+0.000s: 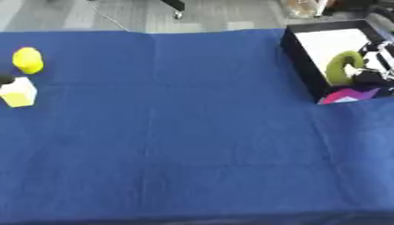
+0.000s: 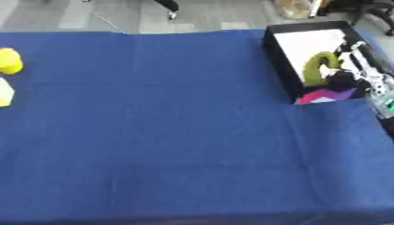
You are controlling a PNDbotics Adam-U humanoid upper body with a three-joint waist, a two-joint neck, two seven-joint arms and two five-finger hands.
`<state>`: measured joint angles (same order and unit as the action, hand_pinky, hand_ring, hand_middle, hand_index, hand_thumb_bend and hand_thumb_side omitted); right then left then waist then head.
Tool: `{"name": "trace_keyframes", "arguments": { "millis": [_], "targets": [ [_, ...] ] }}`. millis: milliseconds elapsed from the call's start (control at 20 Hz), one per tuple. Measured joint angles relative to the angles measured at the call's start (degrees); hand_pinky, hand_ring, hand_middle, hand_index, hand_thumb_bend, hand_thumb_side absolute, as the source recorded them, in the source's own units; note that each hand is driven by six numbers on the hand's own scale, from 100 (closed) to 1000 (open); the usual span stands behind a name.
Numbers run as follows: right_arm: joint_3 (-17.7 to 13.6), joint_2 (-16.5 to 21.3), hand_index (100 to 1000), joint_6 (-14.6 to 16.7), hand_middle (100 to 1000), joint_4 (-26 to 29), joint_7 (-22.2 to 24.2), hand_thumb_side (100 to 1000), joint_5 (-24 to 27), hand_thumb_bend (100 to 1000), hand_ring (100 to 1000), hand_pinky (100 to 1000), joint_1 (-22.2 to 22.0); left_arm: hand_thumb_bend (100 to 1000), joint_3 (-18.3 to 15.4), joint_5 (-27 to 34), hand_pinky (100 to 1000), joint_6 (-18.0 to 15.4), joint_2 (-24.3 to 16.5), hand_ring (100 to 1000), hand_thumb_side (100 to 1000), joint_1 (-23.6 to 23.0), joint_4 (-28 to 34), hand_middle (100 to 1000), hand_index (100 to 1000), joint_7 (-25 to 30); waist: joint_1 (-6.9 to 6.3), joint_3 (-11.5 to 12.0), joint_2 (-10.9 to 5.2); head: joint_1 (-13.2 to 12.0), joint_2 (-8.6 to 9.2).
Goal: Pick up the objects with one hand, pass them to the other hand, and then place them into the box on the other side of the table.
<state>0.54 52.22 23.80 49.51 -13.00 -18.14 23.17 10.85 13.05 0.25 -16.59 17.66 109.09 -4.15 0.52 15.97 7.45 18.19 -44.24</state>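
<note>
A curved green object (image 1: 341, 67) stands upright inside the black box (image 1: 298, 52) at the far right of the blue table. My right hand (image 2: 360, 66) reaches into the box from the right edge, its fingers open at the green object's right side. At the far left lie a round yellow object (image 1: 27, 59) and a pale yellow block (image 1: 18, 92), with a small dark shape (image 1: 5, 79) beside the block at the picture's edge. My left hand does not show in either view.
A pink and purple print is on the box's near side. The blue cloth (image 1: 192, 132) covers the whole table, with grey floor beyond its far edge.
</note>
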Motion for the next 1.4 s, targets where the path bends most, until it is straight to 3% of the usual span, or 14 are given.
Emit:
{"name": "trace_keyframes", "arguments": {
  "millis": [250,450,850,900,1000,1150,1400],
  "targets": [
    [-0.9,1.5,1000,-0.2,1000,4.5,-0.3,135,-4.6,100,1000,990,-0.5,100,0.0,-0.1,876,0.0,0.0,618,931,-0.1,-0.1,694,894,0.0,0.24,0.0,0.00,0.0,0.00],
    [-1.6,2.5,1000,-0.9,1000,7.9,-0.7,197,-8.3,100,1000,988,-0.5,100,0.0,-0.4,873,0.0,0.0,617,929,-0.1,-0.3,694,893,0.0,0.33,-0.1,0.00,0.1,0.00],
    [-2.7,2.2,1000,-2.1,1000,9.1,-1.4,203,-16.4,100,1000,986,-0.5,100,0.0,-0.6,872,0.0,0.0,614,926,-0.6,-0.4,690,892,-0.3,0.33,-0.1,0.00,0.1,0.00],
    [-2.7,2.1,898,-2.1,1000,9.0,-1.1,203,-16.4,100,1000,982,-0.5,100,0.0,-0.6,872,0.0,0.0,614,926,-0.6,-0.4,690,891,-0.3,0.33,-0.1,0.00,0.2,0.00],
    [-2.7,1.9,571,-2.3,979,8.7,-0.9,211,-16.4,100,1000,952,-0.4,100,0.0,-0.6,873,0.0,0.0,613,925,-0.6,-0.4,690,891,-0.3,0.32,-0.2,0.00,0.3,0.00],
    [-3.0,1.8,396,-2.7,938,8.4,-1.3,219,-16.4,100,993,902,-0.4,100,0.0,-0.6,873,-0.1,0.0,612,925,-0.6,-0.4,689,891,-0.4,0.32,-0.2,0.00,0.5,0.00],
    [-3.0,1.6,330,-3.2,916,7.7,-2.6,222,-16.3,100,981,891,-0.4,100,0.0,-0.8,872,0.0,0.0,611,923,-0.7,-0.4,688,890,-0.6,0.31,-0.2,0.00,0.5,0.00]
  ]
}}
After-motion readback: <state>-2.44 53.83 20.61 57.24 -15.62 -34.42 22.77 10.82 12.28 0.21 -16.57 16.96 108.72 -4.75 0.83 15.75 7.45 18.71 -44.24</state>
